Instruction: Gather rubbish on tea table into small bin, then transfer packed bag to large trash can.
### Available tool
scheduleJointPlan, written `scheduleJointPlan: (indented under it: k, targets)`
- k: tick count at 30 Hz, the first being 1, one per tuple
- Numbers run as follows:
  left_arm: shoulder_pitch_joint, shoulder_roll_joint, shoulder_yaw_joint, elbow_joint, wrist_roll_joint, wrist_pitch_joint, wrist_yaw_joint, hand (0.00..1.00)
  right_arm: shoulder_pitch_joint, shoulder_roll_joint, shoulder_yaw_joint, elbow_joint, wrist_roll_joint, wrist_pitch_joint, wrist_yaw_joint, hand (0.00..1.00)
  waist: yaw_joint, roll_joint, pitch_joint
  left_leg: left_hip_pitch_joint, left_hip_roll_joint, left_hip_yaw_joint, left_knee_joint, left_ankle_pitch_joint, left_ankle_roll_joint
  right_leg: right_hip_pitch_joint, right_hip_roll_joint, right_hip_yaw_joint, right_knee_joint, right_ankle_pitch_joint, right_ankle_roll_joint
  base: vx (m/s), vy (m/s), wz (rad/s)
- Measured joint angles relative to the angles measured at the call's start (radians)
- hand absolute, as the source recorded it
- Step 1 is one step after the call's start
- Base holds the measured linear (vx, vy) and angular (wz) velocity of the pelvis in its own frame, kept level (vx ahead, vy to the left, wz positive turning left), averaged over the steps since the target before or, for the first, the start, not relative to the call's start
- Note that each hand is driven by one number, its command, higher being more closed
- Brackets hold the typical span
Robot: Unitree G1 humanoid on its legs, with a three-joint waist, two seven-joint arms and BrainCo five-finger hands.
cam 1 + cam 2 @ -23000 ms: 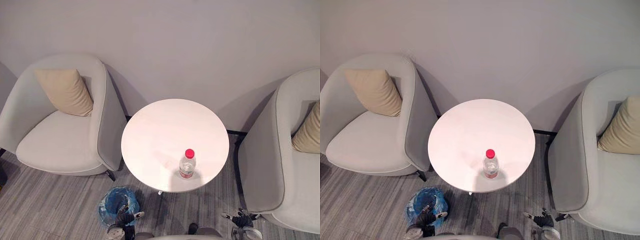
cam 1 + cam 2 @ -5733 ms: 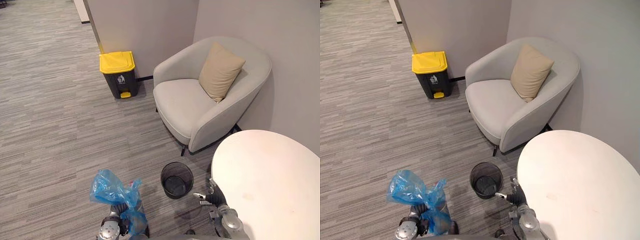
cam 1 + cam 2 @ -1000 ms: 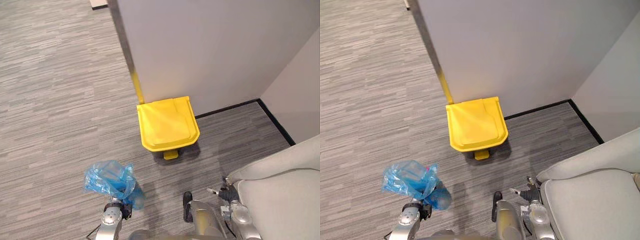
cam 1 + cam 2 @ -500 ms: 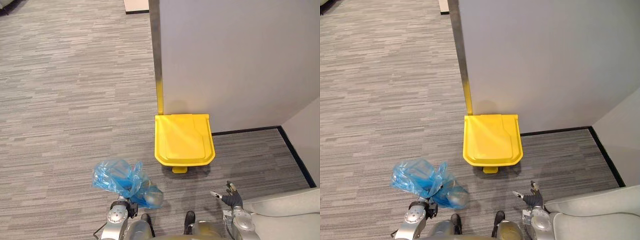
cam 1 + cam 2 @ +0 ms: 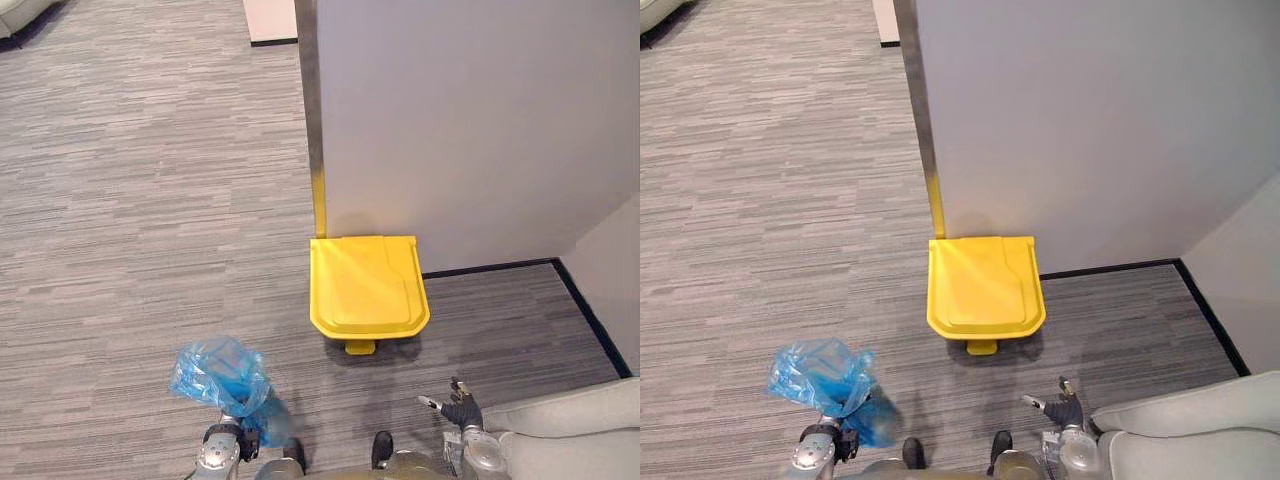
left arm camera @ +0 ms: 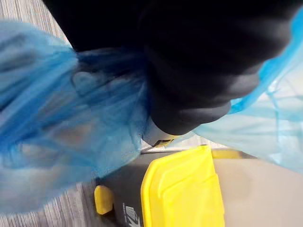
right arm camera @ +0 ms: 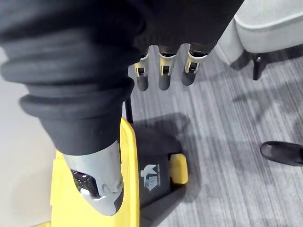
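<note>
Our left robot hand grips the blue bag by its neck, near the yellow-lidded trash can; our right robot hand hangs with fingers relaxed.

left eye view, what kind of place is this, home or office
Probably an office or lobby lounge rather than a home: wide grey striped carpet, a yellow-lidded pedal bin standing against a plain partition wall, and a pale armchair at the lower right.
</note>
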Motion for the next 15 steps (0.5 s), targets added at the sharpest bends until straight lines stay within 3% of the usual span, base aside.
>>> scheduleJointPlan:
  k: [12, 15]
  targets:
    - [0.008, -0.001, 0.003, -0.002, -0.002, 0.000, 0.001, 1.00, -0.047, -0.002, 0.013, 0.000, -0.012, 0.003, -0.001, 0.00, 0.007, -0.009, -0.004, 0.012, -0.001, 0.055, 0.013, -0.028, 0.004, -0.009, 0.001, 0.053, -0.007, 0.010, 0.004, 0.02, 0.013, -0.14]
    - [0.007, -0.002, 0.008, -0.008, -0.003, 0.000, 0.008, 1.00, -0.059, -0.012, 0.013, 0.000, -0.012, 0.006, -0.003, 0.00, 0.017, -0.011, -0.002, -0.027, -0.005, 0.063, 0.081, -0.083, 0.015, -0.072, -0.028, 0.072, 0.091, -0.046, 0.028, -0.02, 0.048, -0.11]
